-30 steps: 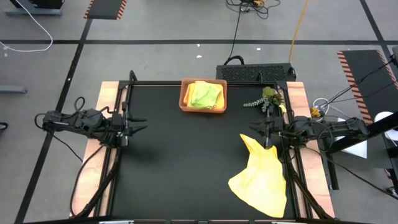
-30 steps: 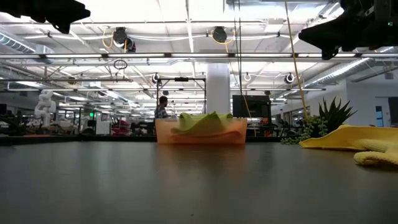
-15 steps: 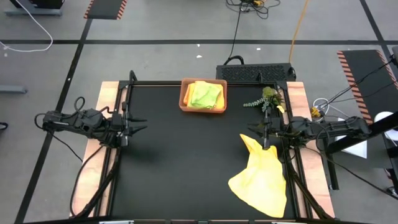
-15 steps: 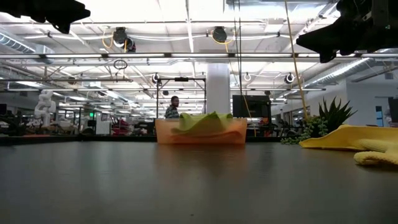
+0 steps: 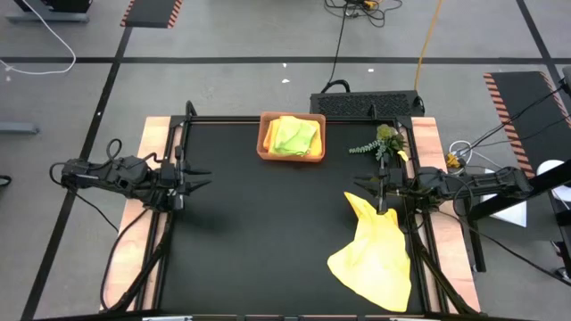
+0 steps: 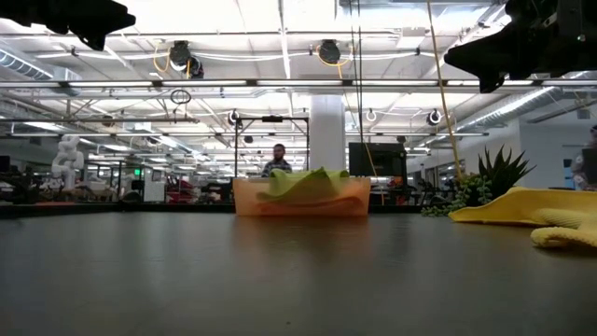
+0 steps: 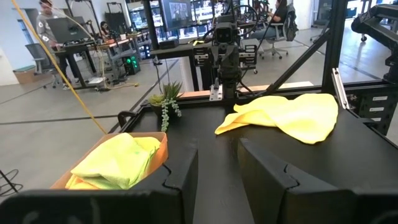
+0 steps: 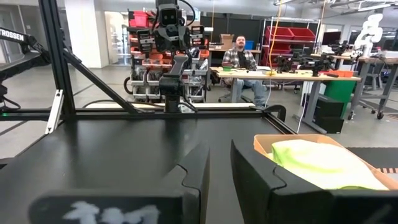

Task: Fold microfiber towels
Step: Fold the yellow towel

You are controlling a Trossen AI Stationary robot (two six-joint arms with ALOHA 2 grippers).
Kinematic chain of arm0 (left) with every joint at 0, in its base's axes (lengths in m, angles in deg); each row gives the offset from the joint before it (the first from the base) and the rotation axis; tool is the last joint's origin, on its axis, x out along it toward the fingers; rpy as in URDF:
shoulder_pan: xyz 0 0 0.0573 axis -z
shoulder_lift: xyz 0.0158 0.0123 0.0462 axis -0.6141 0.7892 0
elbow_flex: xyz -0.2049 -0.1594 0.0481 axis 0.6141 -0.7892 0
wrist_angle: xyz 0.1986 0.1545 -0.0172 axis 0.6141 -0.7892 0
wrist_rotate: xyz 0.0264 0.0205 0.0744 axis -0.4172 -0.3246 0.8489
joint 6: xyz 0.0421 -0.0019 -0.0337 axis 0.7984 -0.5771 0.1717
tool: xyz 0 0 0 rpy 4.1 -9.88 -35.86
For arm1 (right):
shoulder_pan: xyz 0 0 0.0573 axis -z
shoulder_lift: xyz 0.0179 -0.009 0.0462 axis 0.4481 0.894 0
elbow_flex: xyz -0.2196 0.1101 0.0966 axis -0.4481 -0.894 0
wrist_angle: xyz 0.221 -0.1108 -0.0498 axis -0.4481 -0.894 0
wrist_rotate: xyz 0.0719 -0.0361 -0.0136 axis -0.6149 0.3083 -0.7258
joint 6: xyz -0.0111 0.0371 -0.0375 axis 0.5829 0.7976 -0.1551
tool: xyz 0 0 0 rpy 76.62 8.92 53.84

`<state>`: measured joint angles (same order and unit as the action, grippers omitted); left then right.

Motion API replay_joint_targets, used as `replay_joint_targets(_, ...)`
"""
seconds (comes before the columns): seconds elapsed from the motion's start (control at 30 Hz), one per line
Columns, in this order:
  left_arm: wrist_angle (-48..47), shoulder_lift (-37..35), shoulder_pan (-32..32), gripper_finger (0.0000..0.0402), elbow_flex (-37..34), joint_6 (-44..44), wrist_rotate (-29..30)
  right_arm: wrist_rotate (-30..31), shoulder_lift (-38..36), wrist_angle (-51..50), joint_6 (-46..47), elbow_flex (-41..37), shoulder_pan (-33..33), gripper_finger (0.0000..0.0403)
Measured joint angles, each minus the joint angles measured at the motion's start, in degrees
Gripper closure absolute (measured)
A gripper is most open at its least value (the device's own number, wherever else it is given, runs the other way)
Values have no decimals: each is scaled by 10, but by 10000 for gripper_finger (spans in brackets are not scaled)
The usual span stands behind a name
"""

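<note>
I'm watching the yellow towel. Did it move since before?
No. The yellow towel lies in the same spot by the table's right edge, below the right tool.

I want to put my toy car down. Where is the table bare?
The table is bare between the left end effector and the yellow towel, and in front of the tray. It is crowded at the right edge, around the right end effector and plant.
</note>
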<state>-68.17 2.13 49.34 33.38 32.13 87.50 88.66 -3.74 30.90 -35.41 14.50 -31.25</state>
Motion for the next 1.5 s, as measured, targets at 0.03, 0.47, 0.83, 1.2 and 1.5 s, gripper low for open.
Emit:
replay_joint_targets(0.03, 0, 0, 0, 284, 0, 0, 0, 0, 0, 1, 0, 0, 0, 348)
replay_joint_targets(0.47, 0, 0, 0, 284, 0, 0, 0, 0, 0, 1, 0, 0, 0, 348)
replay_joint_targets(0.83, 0, 0, 0, 284, 0, 0, 0, 0, 0, 1, 0, 0, 0, 348)
replay_joint_targets(1.2, 0, 0, 0, 284, 0, 0, 0, 0, 0, 8, 0, 0, 0, 348)
replay_joint_targets(1.5, 0, 0, 0, 284, 0, 0, 0, 0, 0, 9, 4, 0, 0, 348)
